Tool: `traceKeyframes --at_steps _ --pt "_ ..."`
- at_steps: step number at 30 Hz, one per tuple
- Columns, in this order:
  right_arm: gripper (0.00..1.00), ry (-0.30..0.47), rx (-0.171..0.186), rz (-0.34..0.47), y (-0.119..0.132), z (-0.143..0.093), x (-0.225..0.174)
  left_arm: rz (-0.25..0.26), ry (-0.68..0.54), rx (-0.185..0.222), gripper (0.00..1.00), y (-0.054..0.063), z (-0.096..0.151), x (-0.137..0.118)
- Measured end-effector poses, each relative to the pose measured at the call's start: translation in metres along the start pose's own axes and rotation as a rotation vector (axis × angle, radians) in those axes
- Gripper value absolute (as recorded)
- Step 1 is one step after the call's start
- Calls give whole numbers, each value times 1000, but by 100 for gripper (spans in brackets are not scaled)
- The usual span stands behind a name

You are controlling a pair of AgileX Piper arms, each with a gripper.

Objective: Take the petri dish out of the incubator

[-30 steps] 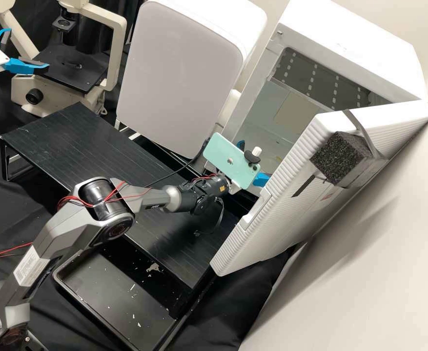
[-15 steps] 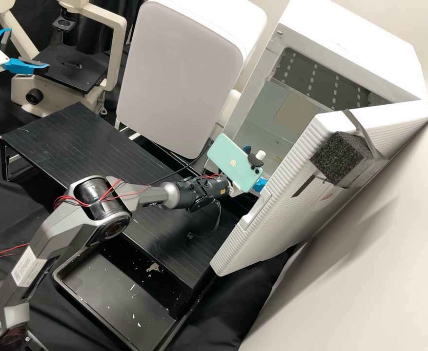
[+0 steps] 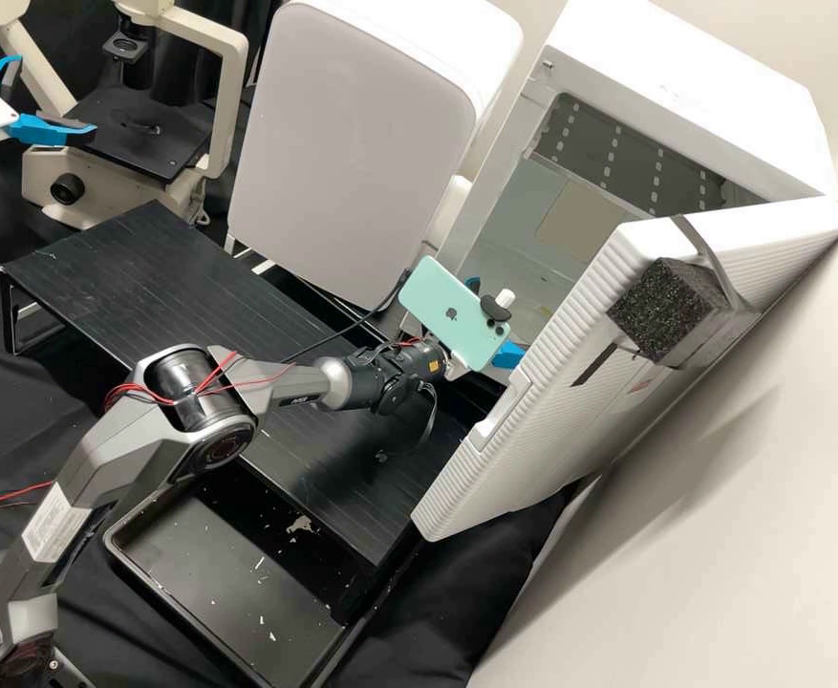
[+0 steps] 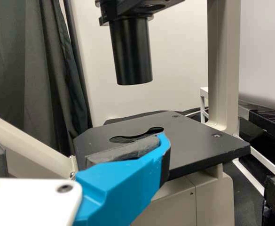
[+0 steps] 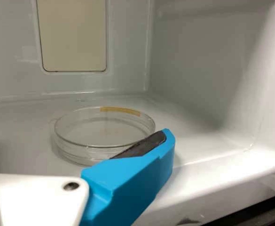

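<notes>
Right of centre in the high view, the right end effector is standing open at the incubator, upper right. The clear petri dish is lying flat on the incubator's floor, near one blue finger. Upper left, the left end effector is hanging open beside the microscope.

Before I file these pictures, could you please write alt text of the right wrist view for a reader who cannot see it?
A clear petri dish with a tan strip on its rim lies inside the white incubator. The right gripper is open, one of its blue fingers partly hiding the dish.
</notes>
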Motion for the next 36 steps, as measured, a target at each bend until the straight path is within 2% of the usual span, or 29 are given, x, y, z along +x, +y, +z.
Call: traceKeyframes --at_steps 36 --pt "0 -17 0 5 1 1 0 0 0 0 100 0 0 0"
